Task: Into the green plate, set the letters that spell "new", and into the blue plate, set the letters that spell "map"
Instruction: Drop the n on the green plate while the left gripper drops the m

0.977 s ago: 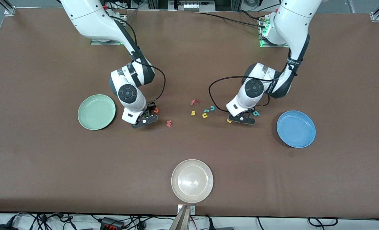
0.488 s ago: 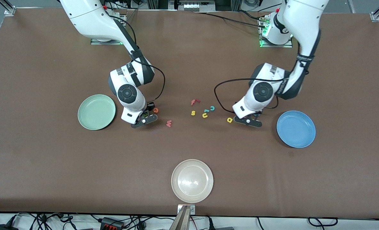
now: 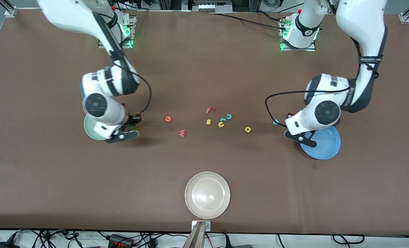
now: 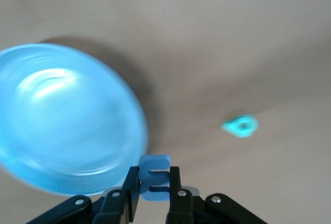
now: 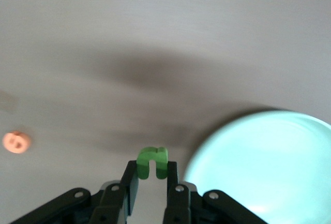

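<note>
While each arm carries a letter toward its dish, the right pincer [image 5: 151,182], clamped on the green n [image 5: 152,162], hangs over the edge of the green plate [image 3: 91,130], seemingly ready to drop it in. Six letters lie mid-desk: orange e [image 3: 168,119], red w [image 3: 182,133], red f [image 3: 209,110], yellow s [image 3: 208,121], yellow u [image 3: 221,124], teal c [image 3: 229,116]. Yellow p [image 3: 248,129] and teal a [image 3: 276,122] lie toward the blue plate [image 3: 325,146]. Over its rim, the left pincer [image 4: 153,192] grips the blue m [image 4: 154,177]. A third, beige plate [image 3: 207,195] holds nothing.
</note>
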Robot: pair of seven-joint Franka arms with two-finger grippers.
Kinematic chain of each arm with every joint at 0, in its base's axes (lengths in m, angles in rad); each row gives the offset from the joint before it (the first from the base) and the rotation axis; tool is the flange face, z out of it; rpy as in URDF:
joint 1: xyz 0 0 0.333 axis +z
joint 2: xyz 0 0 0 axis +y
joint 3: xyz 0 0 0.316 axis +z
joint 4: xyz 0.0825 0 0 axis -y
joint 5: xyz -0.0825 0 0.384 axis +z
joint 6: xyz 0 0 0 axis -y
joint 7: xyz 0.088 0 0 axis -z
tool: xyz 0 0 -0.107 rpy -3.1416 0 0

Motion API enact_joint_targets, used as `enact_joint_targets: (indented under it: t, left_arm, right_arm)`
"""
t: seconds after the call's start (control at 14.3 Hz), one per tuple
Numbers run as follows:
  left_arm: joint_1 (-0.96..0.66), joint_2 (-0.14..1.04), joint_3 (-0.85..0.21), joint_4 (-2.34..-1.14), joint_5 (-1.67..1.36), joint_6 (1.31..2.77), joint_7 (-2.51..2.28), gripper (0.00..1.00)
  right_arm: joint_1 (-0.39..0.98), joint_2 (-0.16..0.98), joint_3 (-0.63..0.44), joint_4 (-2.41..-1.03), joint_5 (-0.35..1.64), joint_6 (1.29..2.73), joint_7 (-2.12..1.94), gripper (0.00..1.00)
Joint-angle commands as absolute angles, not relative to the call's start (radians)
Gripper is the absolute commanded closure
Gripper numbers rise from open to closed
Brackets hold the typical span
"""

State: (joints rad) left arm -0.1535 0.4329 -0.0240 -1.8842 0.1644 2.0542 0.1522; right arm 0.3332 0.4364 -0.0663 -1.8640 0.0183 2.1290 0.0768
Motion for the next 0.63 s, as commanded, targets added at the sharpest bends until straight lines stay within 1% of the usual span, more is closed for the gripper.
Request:
enact_joint_targets:
  t: [0.0,0.14,0.21,0.35,0.42,0.49,0.56]
  left_arm:
    - [-0.098,0.465,-0.035,-1.887,0.212,2.103,0.225,0.87]
    - [-0.059,0.498,-0.035,-1.893,0.212,2.175,0.28,0.87]
    - [-0.052,0.514,-0.035,-1.894,0.212,2.199,0.296,0.86]
    - [-0.034,0.523,-0.037,-1.905,0.21,2.224,0.296,0.64]
    - [-0.034,0.525,-0.037,-1.907,0.21,2.226,0.296,0.19]
    - [-0.032,0.52,-0.043,-1.907,0.21,2.22,0.296,0.0]
    - [-0.034,0.509,-0.048,-1.905,0.209,2.206,0.295,0.0]
  right_arm:
    - [0.287,0.411,-0.084,-1.902,0.026,2.08,0.084,0.93]
    - [0.267,0.403,-0.104,-1.946,0.026,2.086,0.086,0.93]
    - [0.256,0.405,-0.104,-1.966,0.026,2.094,0.087,0.93]
    - [0.244,0.42,-0.104,-1.979,0.026,2.103,0.087,0.93]
    - [0.239,0.439,-0.104,-1.977,0.026,2.109,0.087,0.93]
    - [0.236,0.457,-0.104,-1.979,0.026,2.123,0.087,0.93]
    - [0.233,0.475,-0.104,-1.979,0.026,2.137,0.087,0.93]
